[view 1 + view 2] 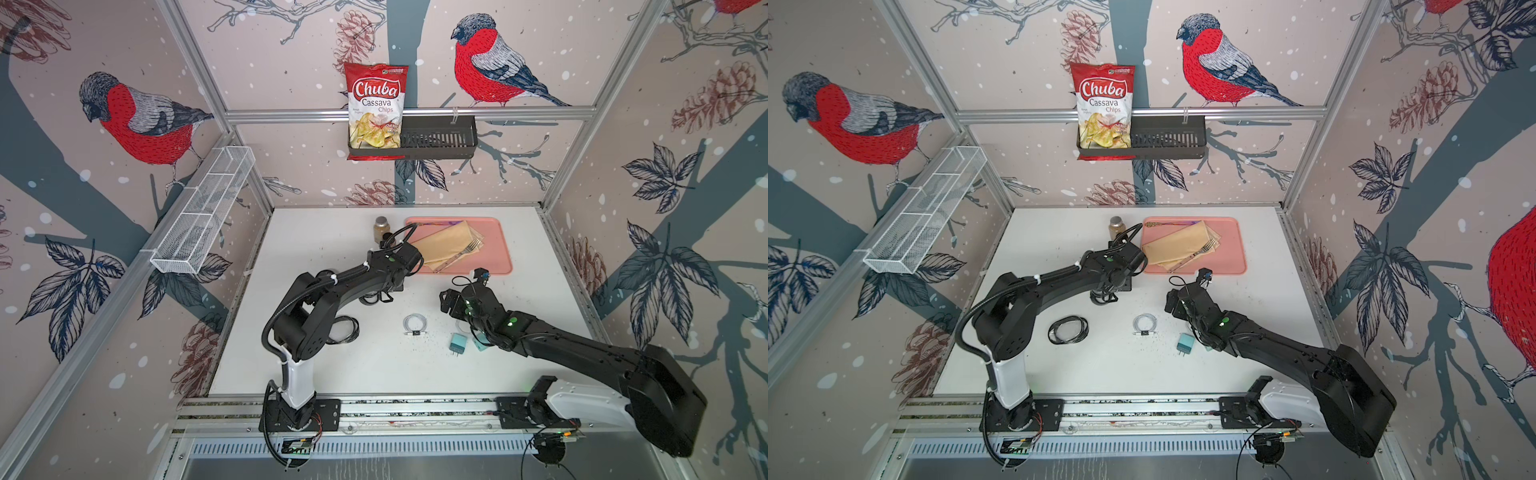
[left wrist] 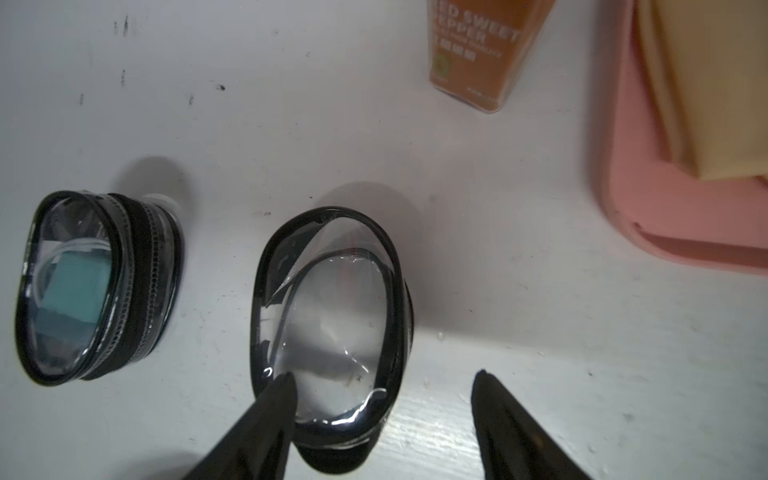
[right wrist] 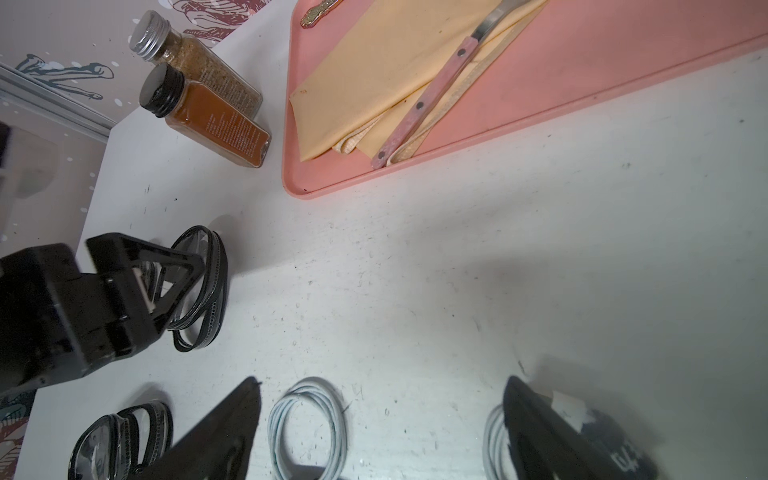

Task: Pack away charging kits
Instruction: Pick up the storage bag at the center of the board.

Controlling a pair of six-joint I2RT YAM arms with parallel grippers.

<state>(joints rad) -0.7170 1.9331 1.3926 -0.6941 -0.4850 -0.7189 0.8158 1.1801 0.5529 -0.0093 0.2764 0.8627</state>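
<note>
In the left wrist view, an open clear black-rimmed case (image 2: 332,316) stands on the white table. My left gripper (image 2: 382,376) is open and straddles its near rim: one fingertip (image 2: 282,390) is above the case, the other outside and clear of it. Beside it, a closed case (image 2: 95,286) holds a teal charger. My right gripper (image 3: 382,380) hangs open above a coiled white cable (image 3: 307,428). Another cable (image 3: 494,440) is partly hidden behind one finger. In a top view, a teal charger (image 1: 458,345) lies by the right arm and a third case (image 1: 1068,329) lies flat.
Two brown spice jars (image 3: 199,70) (image 3: 212,120) stand at the back next to a pink tray (image 3: 582,83) carrying a yellow napkin (image 3: 374,75) and a fork. A chips bag (image 1: 376,108) sits in a black wall basket (image 1: 440,137). A white mesh shelf (image 1: 203,216) hangs on the left wall.
</note>
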